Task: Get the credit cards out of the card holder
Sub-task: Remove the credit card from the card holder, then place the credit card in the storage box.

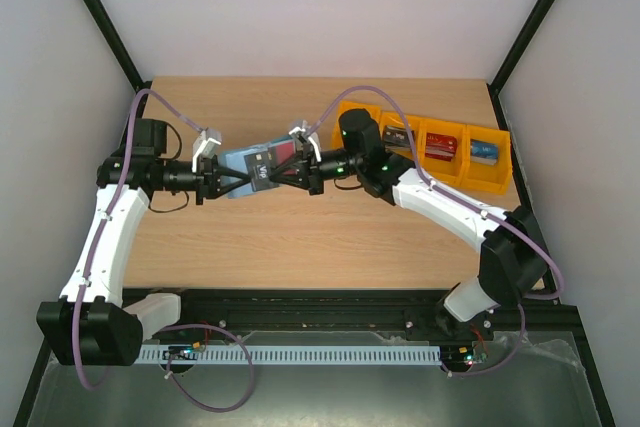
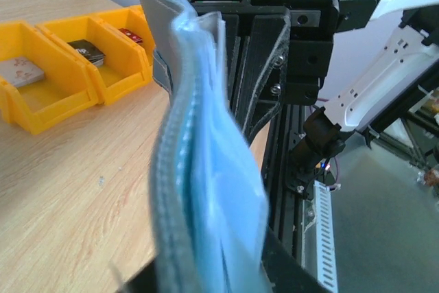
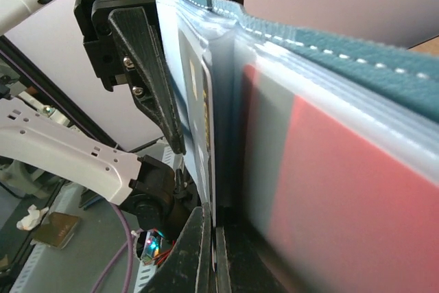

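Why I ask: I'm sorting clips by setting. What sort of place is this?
Likely a robotics lab test cell: two robot arms bolted to a wooden table, white enclosure walls with black framing, orange parts bins.

**Pale walls around a wooden bench**

A light wooden bench [image 1: 300, 237] lies under the left tool [image 1: 240, 183] and the right tool [image 1: 278, 176]. Plain white walls [image 1: 300, 7] rise beyond and beside them, with black frame posts [image 1: 100, 17] at the corners. The light is even.

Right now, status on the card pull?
Left jaws clamped on teal-blue soft folding card holder. Right jaws shut on a dark card; red plastic card in its pocket. Nothing blocking.
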